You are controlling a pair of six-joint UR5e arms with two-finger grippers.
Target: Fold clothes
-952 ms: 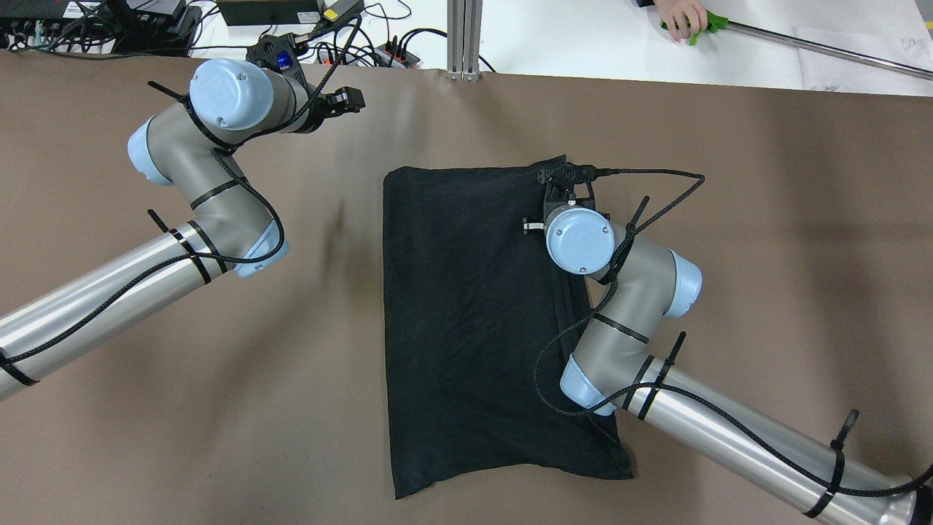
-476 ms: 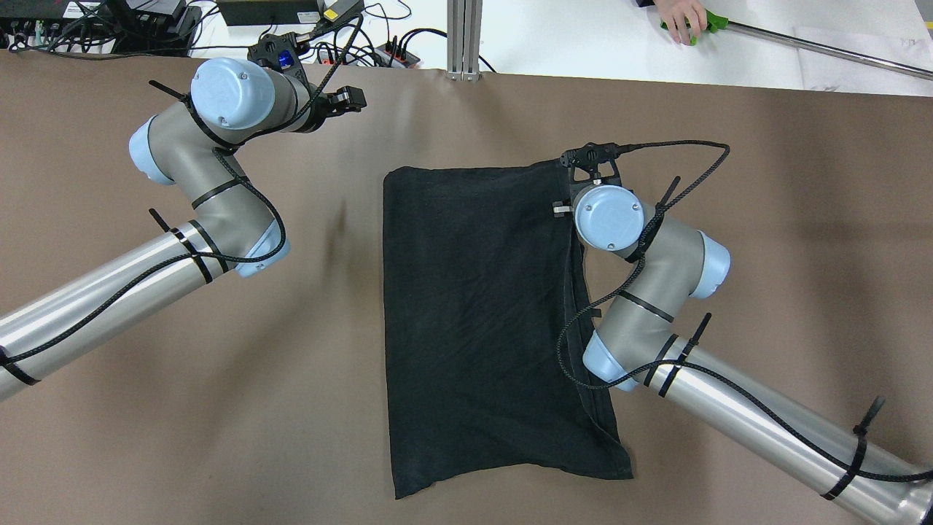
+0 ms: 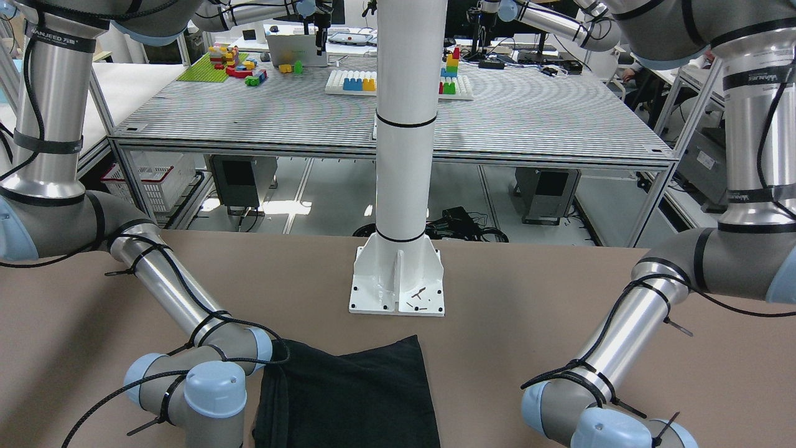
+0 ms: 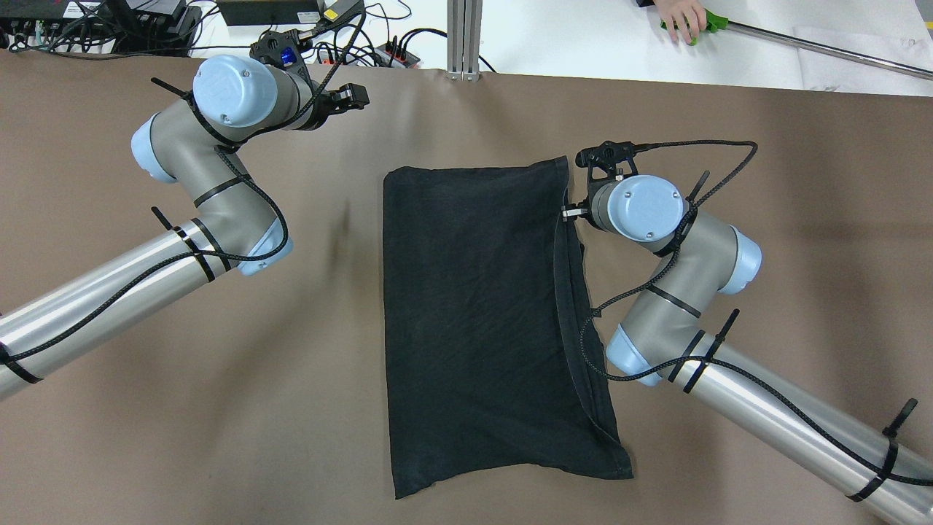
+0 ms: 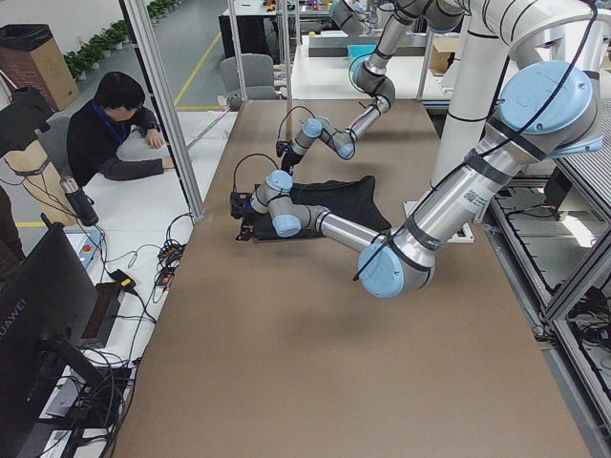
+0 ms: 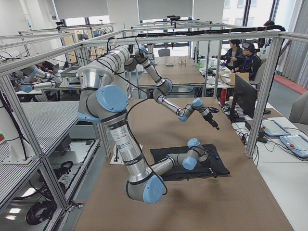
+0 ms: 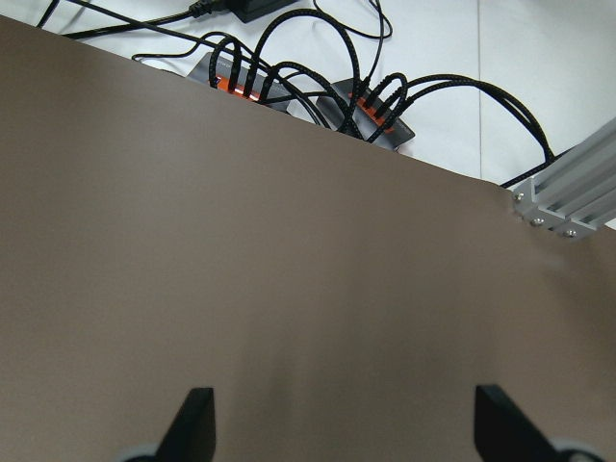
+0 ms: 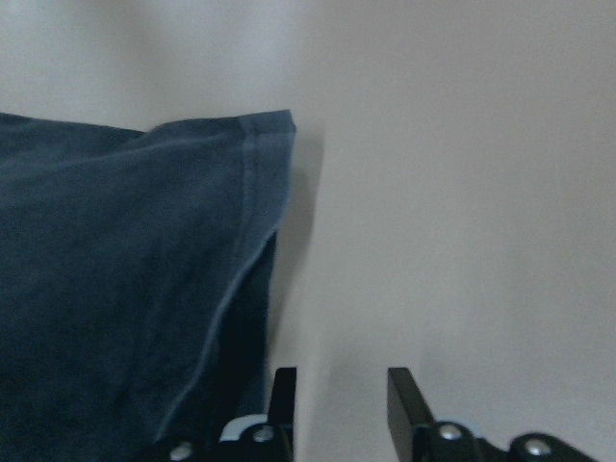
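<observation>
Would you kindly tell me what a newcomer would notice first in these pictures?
The black garment lies flat in the middle of the brown table, with a fold along its right side. The right tool sits open just beside its far right corner, while the left tool hangs open over bare table near the far edge.

Two readable items. Band label [image 3: 62, 42] on the right arm [image 3: 46, 124], view-left of the white column [image 3: 403, 155], reads roughly "WANJEED". "HUAWEI" on the back of the black monitor [image 5: 38, 334], off the bench [image 5: 315, 382], well away from the column. Other arm labels are too small to read.
</observation>
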